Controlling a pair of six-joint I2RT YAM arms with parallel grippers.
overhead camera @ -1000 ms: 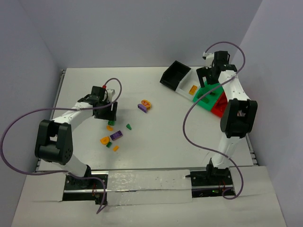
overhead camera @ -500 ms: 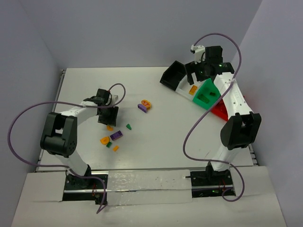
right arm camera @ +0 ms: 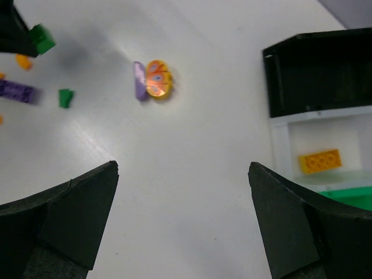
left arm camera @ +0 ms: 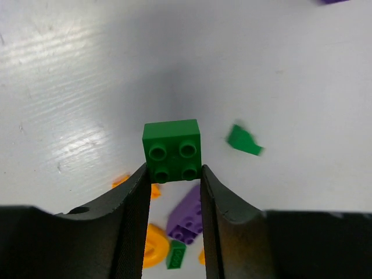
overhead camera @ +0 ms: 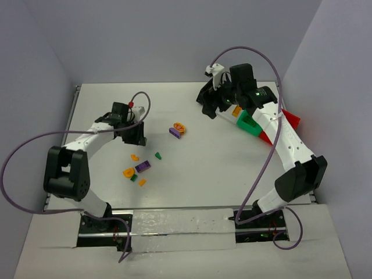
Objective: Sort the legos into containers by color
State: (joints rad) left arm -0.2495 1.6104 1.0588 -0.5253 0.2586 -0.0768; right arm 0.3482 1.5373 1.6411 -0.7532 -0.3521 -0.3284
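My left gripper (overhead camera: 134,134) (left arm camera: 173,168) is shut on a green four-stud lego (left arm camera: 172,150) and holds it above the table. Below it lie a green wedge (left arm camera: 244,141), a purple brick (left arm camera: 189,218) and orange pieces (left arm camera: 152,244). My right gripper (overhead camera: 216,104) (right arm camera: 183,168) is open and empty, above bare table beside the black bin (right arm camera: 314,70). The white bin (right arm camera: 280,145) holds an orange brick (right arm camera: 319,161). The green bin (overhead camera: 250,122) and red bin (overhead camera: 290,119) follow in the row.
A purple piece (overhead camera: 174,132) and an orange round piece (overhead camera: 179,127) lie together mid-table. A cluster of small legos (overhead camera: 139,168) lies near the left arm. The right arm covers part of the bin row. Grey walls stand behind and at both sides.
My right arm has swung left from over the bins to the black bin's near side. My left gripper has shifted a little over the lego cluster.
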